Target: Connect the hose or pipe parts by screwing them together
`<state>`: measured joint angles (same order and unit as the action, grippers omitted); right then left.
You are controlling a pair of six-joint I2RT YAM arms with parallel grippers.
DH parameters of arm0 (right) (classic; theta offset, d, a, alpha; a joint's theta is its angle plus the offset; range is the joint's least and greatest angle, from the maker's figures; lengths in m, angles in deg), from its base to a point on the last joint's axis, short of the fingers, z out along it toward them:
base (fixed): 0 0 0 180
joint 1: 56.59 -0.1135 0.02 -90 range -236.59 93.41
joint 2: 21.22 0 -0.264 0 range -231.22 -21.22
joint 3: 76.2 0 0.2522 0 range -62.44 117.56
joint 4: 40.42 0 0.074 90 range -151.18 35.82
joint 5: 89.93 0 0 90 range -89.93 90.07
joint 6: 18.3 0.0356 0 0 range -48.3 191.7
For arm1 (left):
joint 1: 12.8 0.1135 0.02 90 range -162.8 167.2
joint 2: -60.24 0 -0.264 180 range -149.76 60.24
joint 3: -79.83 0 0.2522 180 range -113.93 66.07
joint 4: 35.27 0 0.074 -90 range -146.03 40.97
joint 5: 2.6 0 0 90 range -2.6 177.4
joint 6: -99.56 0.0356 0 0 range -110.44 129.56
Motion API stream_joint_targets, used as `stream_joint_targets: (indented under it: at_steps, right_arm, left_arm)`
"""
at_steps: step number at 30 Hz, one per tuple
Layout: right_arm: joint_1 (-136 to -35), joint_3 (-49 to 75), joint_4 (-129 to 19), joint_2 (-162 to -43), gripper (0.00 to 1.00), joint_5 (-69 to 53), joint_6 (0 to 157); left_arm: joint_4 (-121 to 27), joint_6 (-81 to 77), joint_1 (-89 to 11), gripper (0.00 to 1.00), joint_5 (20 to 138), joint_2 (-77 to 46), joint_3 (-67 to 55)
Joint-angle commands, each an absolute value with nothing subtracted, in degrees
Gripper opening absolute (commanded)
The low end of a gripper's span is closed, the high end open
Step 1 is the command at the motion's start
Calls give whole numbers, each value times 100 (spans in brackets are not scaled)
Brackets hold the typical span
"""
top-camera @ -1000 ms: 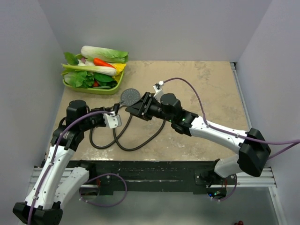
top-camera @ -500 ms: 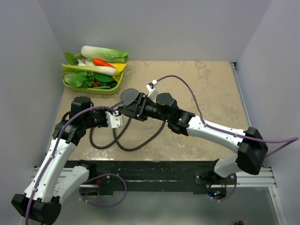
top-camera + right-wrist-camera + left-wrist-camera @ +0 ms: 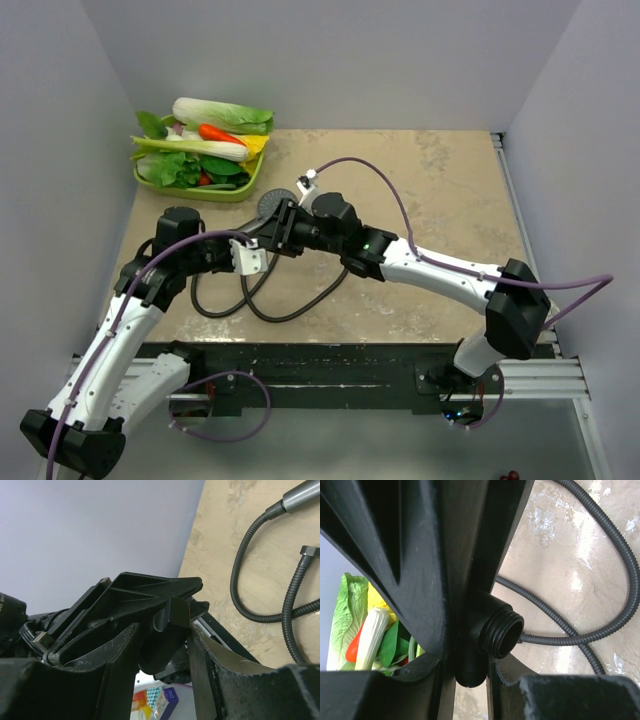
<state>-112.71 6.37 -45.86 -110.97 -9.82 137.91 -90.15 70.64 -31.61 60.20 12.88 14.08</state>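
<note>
The dark grey shower head [image 3: 272, 204] lies on the table, its round face toward the vegetable tray. My left gripper [image 3: 252, 252] is shut on a separate black threaded fitting. In the left wrist view the threaded end [image 3: 503, 632] of the black fitting sticks out to the right between the left gripper [image 3: 470, 680] fingers. My right gripper [image 3: 276, 228] reaches in from the right, and in the right wrist view its jaws [image 3: 165, 665] are around a part of the black fitting [image 3: 167, 640]. The thin dark hose [image 3: 292, 311] lies looped on the table, with one end nut [image 3: 309, 551] free and the other end joined to the shower head.
A green tray [image 3: 222, 193] heaped with toy vegetables sits at the back left corner, close behind the shower head. Grey walls stand on the left, rear and right. Purple cables arch over both arms. The hose [image 3: 600, 550] loops beneath the grippers.
My right arm has swung left toward the left gripper, and its jaws have narrowed onto the black fitting. The left arm has shifted slightly while keeping its hold.
</note>
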Motion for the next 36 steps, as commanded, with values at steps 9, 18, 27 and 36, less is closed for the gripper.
stream_joint_targets:
  at_steps: [9,18,27,36]
  right_arm:
    - [-11451,1095,-4899,-11218,25,-784,13472]
    - [-11294,349,-4988,-10507,0,-116,12585]
    - [-10933,-979,-5400,-9057,0,683,11864]
    - [-10924,-2007,-5471,-8090,0,1141,11389]
  left_arm:
    - [-8647,6906,-3380,0,6095,1330,1114]
    - [-8989,5713,-3381,62,6515,1137,1061]
    - [-9192,4112,-3240,88,7078,540,1227]
    - [-9192,3488,-3161,68,7737,-927,1765]
